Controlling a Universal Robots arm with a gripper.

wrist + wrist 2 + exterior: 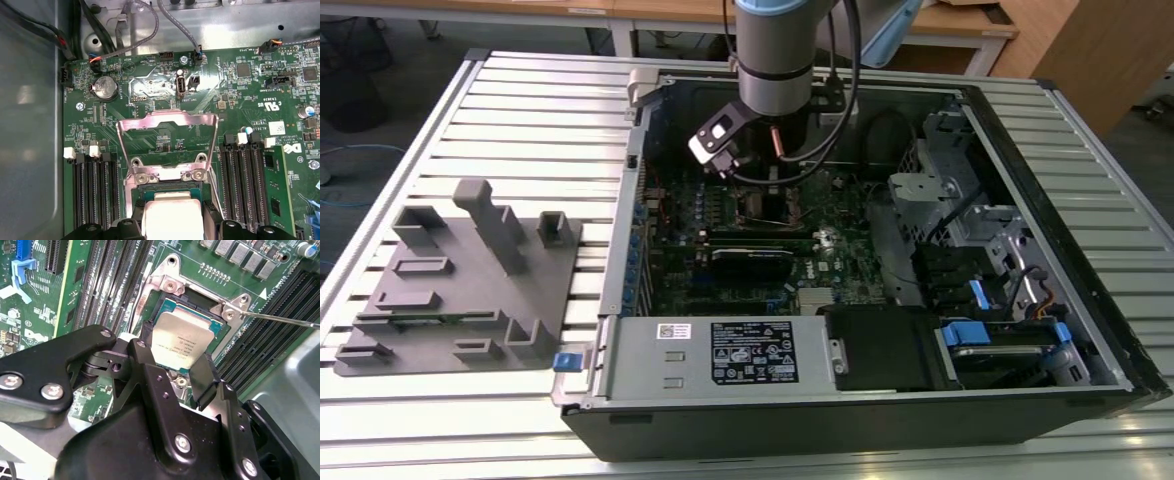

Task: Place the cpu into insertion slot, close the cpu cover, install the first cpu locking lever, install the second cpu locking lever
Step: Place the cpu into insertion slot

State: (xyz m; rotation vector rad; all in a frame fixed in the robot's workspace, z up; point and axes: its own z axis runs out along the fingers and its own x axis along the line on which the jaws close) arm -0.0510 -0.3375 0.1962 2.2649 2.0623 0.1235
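While the end effector point(175, 354) grips the cpu point(182, 335) by two opposite edges, the chip sits between its fingers, directly over the insertion slot point(194, 302); I cannot tell whether it is seated. Just beyond, the cpu cover point(167, 116) stands open. Farther out a locking lever point(280, 319) juts free, so I judge that closing the cover and setting both levers are not yet done.

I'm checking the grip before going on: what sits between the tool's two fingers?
The chip, silver top up, sits between the fingers of the tool, right over the socket; the second wrist view shows it.
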